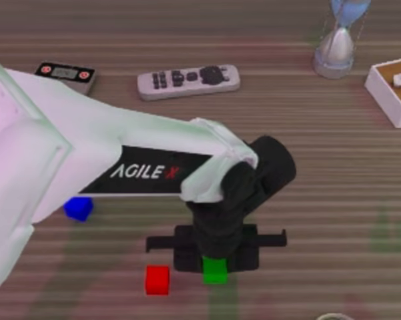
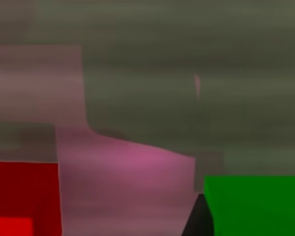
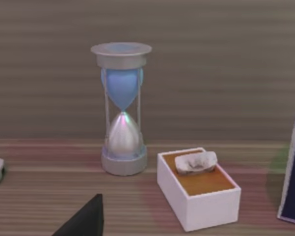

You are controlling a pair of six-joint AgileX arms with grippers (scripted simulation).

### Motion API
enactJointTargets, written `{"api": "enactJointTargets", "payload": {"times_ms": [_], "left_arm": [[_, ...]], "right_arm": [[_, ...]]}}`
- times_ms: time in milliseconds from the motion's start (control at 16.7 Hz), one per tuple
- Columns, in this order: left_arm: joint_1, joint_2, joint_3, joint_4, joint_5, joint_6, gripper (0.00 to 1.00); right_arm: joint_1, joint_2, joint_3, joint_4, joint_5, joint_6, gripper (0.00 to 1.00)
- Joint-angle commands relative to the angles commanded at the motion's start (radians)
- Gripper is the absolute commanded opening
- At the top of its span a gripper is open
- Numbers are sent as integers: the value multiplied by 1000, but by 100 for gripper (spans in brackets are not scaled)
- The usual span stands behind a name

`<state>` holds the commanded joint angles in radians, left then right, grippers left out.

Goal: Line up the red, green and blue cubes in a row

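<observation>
Here, left gripper [image 1: 215, 261] over green cube [image 1: 215, 270] (grip unclear); arm reads "AGILE X".

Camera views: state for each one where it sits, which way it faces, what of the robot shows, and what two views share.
Top view: above the table, looking down at a slant; the left arm reaches in, its end effector over the green cube, red cube beside it, blue cube apart.
Left wrist view: low over the table, close on the red cube and green cube; a dark fingertip shows.
Right wrist view: low, facing the hourglass and white box; a dark fingertip shows.
Shared: top and right wrist views both show the hourglass and box.
</observation>
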<state>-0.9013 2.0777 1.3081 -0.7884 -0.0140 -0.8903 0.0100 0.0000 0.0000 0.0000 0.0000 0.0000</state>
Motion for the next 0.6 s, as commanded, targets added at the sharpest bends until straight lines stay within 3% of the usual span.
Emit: {"api": "enactJointTargets", "payload": {"times_ms": [420, 600], "left_arm": [[0, 0, 0, 0, 0, 0, 98], [0, 0, 0, 0, 0, 0, 100]], "right_arm": [[0, 0, 0, 0, 0, 0, 100], [0, 0, 0, 0, 0, 0, 100]]}}
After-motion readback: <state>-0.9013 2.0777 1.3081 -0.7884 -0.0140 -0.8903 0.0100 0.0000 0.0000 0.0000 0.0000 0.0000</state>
